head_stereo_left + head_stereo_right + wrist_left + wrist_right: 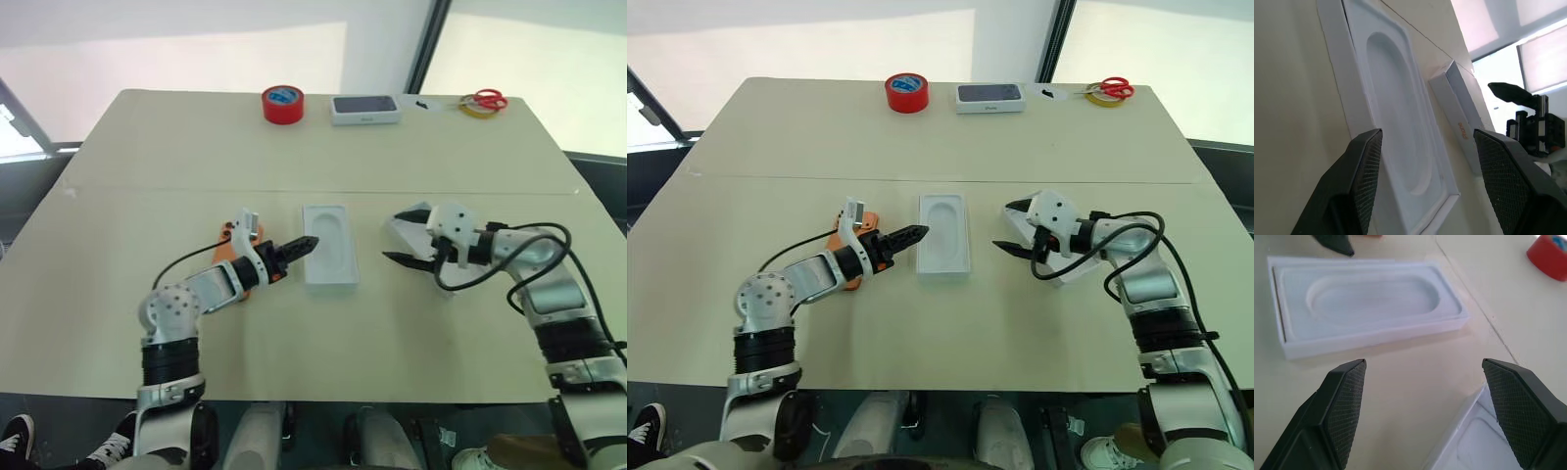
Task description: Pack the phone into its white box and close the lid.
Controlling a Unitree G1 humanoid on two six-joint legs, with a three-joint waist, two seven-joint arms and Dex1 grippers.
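- While both arms sit low over the table [118, 372], the left gripper [304, 245] has its two black fingers spread apart with nothing between them. You can see the gap clearly in the left wrist view, with the pads [1364, 166] standing wide.
- Right at those left fingertips is the white box [329, 245], lying flat with its moulded liner up and an oval hollow in the middle. The tips are at the box's near-left edge, but I can't tell if they actually touch it.
- Just behind the left fingers, half hidden under the wrist, there's the phone [227, 245]. Only an orange sliver shows on the table, well apart from the box's hollow, so it's not packed.
- The right gripper [404, 238] is spread wide too and holds nothing, fingers pointing toward the box from the other side with bare table between them.
- Under and behind the right fingers lies the lid [1076, 269], a white shell peeking out below the wrist. It's off the box, open side up as far as the right wrist view shows.
- Way past both sets of fingers, along the far edge: a red tape roll [282, 104], a white box with a dark phone picture [364, 109], and red-handled scissors [483, 100] on a yellow tape ring [476, 111].
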